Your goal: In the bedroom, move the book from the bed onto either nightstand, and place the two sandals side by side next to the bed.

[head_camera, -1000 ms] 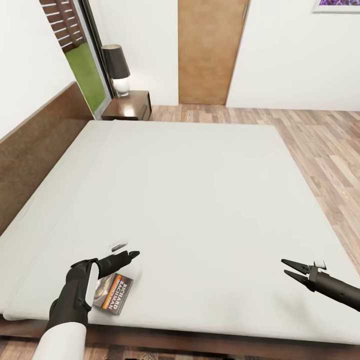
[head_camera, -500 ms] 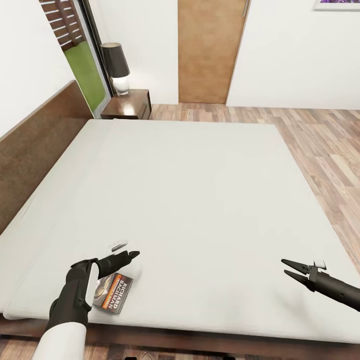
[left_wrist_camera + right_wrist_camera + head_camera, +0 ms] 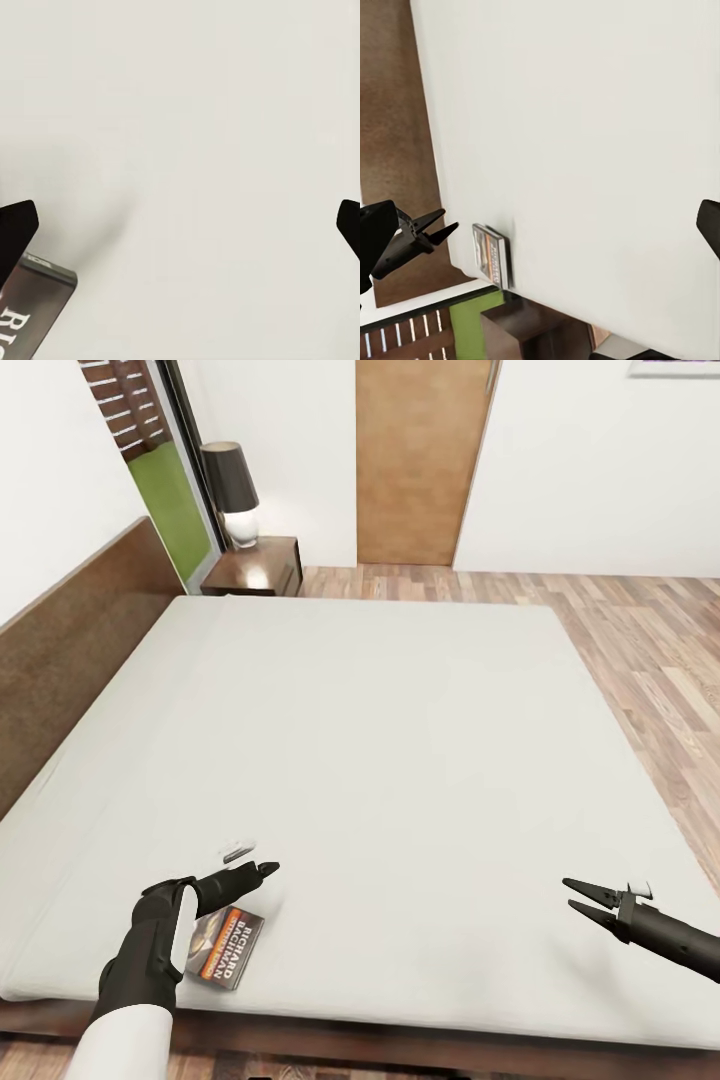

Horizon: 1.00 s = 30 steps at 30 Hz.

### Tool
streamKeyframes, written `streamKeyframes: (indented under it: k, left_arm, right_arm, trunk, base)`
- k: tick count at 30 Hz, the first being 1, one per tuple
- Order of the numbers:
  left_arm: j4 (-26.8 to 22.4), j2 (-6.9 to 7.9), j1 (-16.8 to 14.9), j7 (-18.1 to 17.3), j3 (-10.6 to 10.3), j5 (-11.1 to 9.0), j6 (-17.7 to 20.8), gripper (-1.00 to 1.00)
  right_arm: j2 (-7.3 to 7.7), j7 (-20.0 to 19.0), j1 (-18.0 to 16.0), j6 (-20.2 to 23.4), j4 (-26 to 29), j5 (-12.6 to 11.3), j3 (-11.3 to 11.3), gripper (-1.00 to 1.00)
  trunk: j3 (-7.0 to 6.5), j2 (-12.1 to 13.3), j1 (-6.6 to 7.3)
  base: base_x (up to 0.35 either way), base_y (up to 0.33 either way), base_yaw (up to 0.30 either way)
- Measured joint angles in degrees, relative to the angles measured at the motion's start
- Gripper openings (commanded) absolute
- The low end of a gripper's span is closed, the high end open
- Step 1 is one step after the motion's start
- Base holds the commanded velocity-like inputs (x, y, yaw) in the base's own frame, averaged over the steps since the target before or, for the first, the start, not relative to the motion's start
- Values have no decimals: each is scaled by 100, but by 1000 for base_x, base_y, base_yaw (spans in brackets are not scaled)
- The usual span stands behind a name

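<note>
Head view: one book [image 3: 225, 947] flat on the bed [image 3: 380, 760], close to its near edge toward the headboard-side corner. Left hand [image 3: 268, 870] poised above it, tips wide apart; right hand [image 3: 572, 894] parted, empty, near the foot-side corner. One nightstand [image 3: 256, 568] with one lamp [image 3: 233, 493] beyond the far edge.

Left wrist view: fingertips [image 3: 16, 229] wide apart, book [image 3: 34, 311] by one of them.

Right wrist view: book [image 3: 493, 255] lying free.

Book pickup in hand, seemingly; next calls for pulling back and lowering to straddle the book.
</note>
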<state>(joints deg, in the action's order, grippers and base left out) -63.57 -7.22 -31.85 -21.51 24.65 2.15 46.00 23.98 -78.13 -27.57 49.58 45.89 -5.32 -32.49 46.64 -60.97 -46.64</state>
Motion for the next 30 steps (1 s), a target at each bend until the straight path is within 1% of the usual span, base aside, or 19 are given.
streamKeyframes:
  k: [2, 7, 30]
  left_arm:
    - [0, 0, 0, 0, 0, 0, 0, 100]
    - [0, 0, 0, 0, 0, 0, 0, 100]
    - [0, 0, 0, 0, 0, 0, 0, 100]
  right_arm:
    - [0, 0, 0, 0, 0, 0, 0, 100]
    - [0, 0, 0, 0, 0, 0, 0, 100]
    - [0, 0, 0, 0, 0, 0, 0, 100]
  trunk:
    - [36, -80, -44]
    - [36, -82, -45]
    - [449, -1003, -549]
  base:
    - [0, 0, 0]
    - [0, 0, 0]
    - [0, 0, 0]
